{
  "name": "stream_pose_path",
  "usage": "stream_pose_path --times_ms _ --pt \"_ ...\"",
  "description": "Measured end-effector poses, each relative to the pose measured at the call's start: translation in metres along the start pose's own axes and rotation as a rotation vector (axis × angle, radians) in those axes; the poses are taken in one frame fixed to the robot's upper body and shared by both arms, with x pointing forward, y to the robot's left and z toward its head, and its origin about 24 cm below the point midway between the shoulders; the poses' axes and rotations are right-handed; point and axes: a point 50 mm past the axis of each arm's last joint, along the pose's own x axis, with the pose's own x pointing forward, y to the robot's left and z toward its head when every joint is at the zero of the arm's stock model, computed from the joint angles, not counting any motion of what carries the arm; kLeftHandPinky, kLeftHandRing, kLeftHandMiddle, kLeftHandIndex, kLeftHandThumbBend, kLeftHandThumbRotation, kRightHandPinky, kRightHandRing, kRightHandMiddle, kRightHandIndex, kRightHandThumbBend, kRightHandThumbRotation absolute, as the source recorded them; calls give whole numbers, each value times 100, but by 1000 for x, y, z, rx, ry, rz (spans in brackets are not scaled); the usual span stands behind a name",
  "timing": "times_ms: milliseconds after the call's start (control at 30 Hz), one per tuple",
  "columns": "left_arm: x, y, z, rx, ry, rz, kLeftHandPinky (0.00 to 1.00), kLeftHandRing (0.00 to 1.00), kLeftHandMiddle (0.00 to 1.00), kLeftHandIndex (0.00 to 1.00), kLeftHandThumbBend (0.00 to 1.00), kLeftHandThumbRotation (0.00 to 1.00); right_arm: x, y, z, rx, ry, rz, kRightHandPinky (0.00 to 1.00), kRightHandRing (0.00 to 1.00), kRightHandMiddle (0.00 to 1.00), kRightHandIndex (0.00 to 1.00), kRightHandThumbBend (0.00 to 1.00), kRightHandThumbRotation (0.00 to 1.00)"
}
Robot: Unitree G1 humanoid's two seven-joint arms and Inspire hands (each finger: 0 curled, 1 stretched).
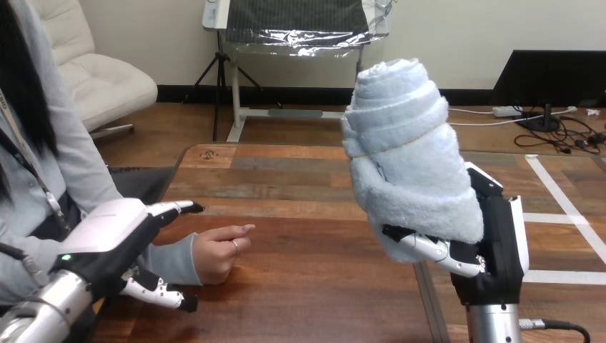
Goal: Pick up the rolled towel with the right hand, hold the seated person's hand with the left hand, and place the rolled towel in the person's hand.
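Towel (407, 157): rolled, pale blue, upright and lifted clear of the table (307, 293), over its right half toward the near edge. Right hand (502, 243): closed round the lower part of the roll, fingers (436, 251) wrapped across its front, palm behind; the top of the roll stands free above the grip. Person's hand (218, 254): resting on the table near the near-left corner, loosely curled, a finger pointing toward the middle; palm not turned up, nothing in it. Left hand (107, 229): at the person's sleeve (171, 261) just behind the wrist, open, straight fingers above the sleeve and below it, none seen curled round; whether it touches the sleeve cannot be told. Towel and person's hand: well apart, bare wood between. Step in hand, as judged: pickup done, hold on the person's hand not yet secured, handover not begun. Handling advice: close the left hand gently about the wrist first, firm enough to steady it and turn the palm upward, never to squeeze; bring the towel across low and slow from the right, upright, so the loose outer layer does not unwind; lay the roll along the opened palm; loosen the right hand only once the person's palm bears it. Risk: soft roll may sag or unroll if released early.
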Motion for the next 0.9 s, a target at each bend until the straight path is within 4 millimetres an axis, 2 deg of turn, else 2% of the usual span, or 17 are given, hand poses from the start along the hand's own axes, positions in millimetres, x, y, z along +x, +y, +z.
stream_pose_path --times_ms 567,900 --pt "16 -16 -11 11 52 -37 81 86 87 86 100 28 -2 -1 8 4 -21 -2 18 23 33 37 73 0" --pt "22 -16 -16 24 70 -32 82 86 87 86 100 30 -4 -2 13 4 -34 -4 17 23 33 38 73 0"
